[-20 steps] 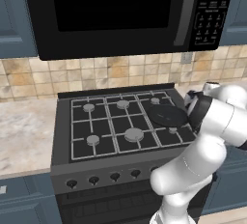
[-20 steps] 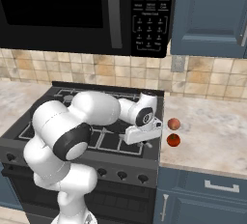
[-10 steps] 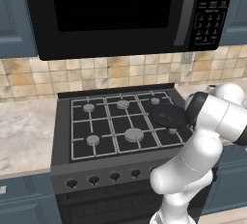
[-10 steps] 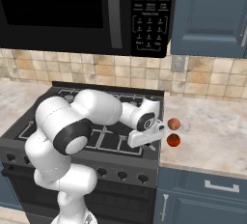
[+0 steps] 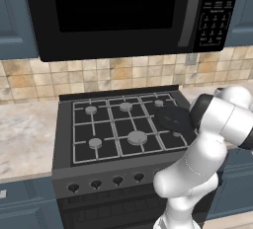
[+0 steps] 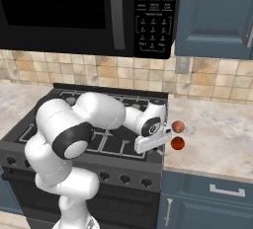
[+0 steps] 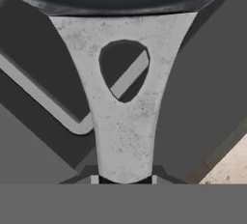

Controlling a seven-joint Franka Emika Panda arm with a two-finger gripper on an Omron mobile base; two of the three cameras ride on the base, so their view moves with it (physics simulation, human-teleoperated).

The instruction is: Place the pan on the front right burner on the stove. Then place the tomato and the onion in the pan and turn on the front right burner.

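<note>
Pan [image 5: 173, 119]: held just above the stove [image 5: 121, 127] at its right, your gripper [image 7: 124, 177] seemingly clamped on its handle [image 7: 124, 121]; tomato [image 6: 178, 143] and onion [image 6: 178, 126] lie on the right counter [image 6: 217, 139], both unloaded, burner unlit.

Pan [image 5: 172, 119] partly covered on its right side by the white arm in the left base view; bowl cut off by the top edge in the hand view, with only the rim and the grey handle root [image 7: 123, 117] visible. Gripper [image 6: 153, 141] seen from outside in the right base view, fingertips buried at the bottom of the hand view behind the handle, so jaw state not readable. Front right burner partly visible just in front of the pan; knob row on the stove [image 5: 106, 181] partly blocked by the arm at its right end.
</note>
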